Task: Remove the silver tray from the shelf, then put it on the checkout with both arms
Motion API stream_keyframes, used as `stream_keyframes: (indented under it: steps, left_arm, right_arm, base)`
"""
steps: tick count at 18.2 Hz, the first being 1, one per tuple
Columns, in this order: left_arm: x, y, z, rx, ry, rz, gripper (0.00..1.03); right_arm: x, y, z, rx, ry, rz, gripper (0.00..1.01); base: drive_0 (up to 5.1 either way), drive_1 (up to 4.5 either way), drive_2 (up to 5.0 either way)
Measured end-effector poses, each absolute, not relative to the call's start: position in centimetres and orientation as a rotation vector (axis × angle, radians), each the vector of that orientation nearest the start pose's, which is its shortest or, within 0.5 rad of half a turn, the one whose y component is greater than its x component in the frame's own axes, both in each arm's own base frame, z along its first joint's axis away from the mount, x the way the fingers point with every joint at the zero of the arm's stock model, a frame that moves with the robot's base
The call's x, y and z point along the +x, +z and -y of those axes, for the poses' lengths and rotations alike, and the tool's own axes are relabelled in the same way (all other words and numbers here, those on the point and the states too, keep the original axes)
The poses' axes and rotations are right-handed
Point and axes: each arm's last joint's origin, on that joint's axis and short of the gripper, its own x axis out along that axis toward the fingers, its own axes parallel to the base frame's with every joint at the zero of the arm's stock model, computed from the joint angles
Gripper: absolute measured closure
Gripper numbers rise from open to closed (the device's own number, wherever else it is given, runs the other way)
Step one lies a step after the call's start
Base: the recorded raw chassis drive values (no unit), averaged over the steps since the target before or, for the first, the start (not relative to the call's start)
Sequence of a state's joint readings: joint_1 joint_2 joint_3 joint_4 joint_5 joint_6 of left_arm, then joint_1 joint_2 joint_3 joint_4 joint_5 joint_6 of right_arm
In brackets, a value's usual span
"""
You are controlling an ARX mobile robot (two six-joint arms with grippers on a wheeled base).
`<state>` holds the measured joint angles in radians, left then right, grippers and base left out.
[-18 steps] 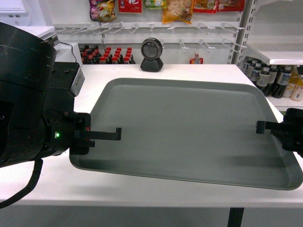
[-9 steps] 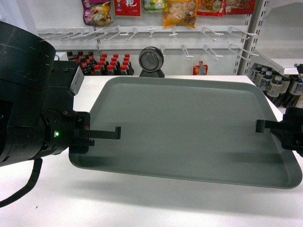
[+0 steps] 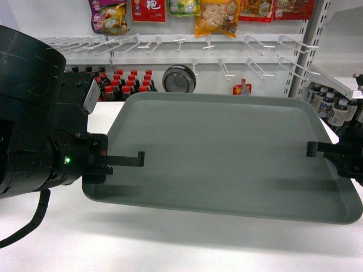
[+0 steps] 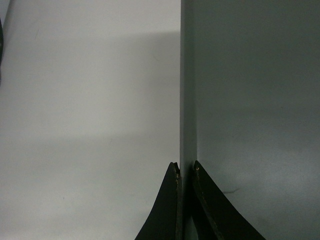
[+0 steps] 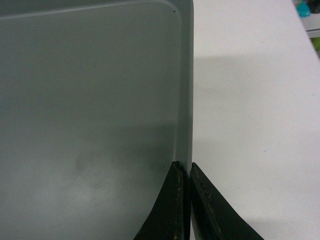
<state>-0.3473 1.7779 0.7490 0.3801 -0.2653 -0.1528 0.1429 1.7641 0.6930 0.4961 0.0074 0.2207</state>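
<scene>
We had the tray (image 3: pixel 227 153) clamped by both hands, left (image 3: pixel 139 160) and right (image 3: pixel 311 150), above the worktop (image 3: pixel 170 243), needing level lowering next.

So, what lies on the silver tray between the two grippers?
Nothing: in the head view the silver tray is bare from the left gripper to the right gripper.

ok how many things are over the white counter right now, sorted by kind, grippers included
flat grey-green rectangular tray: 1
thin black two-finger grippers, left and right, each clamped on a tray rim: 2
black dome-shaped scanner, behind the tray: 1
total: 4
</scene>
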Motion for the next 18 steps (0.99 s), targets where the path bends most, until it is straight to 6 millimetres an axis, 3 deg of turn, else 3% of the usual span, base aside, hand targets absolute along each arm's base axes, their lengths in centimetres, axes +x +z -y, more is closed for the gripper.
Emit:
stream_keyframes:
  steps: [2, 4, 10, 14, 18]
  left_arm:
    - [32.1, 12.5, 11.0, 0.072, 0.16, -0.779, 0.99]
    - [33.4, 11.4, 10.5, -0.053, 0.272, -0.82, 0.99]
    - [38.4, 9.7, 6.4, -0.245, 0.269, -0.773, 0.99]
    - [39.5, 7.7, 6.3, -0.263, 0.197, -0.788, 1.0]
    - [40.1, 6.5, 6.3, -0.248, 0.177, -0.832, 1.0]
  right_arm:
    - [32.3, 12.0, -4.8, 0.128, 0.155, -0.673, 0.99]
    - [35.1, 11.5, -5.2, 0.103, 0.266, -0.694, 0.99]
    - [43.4, 9.5, -7.4, 0.132, 0.374, -0.718, 0.99]
    - [45.4, 7.2, -7.7, 0.128, 0.325, -0.787, 0.99]
    - [45.8, 6.5, -7.8, 0.108, 0.298, -0.821, 0.99]
  base:
    - [0.0, 0.0, 0.0]
    - [0.0, 0.0, 0.0]
    - [0.0, 0.0, 0.0]
    - [0.0, 0.0, 0.0]
    - [0.0, 0.0, 0.0]
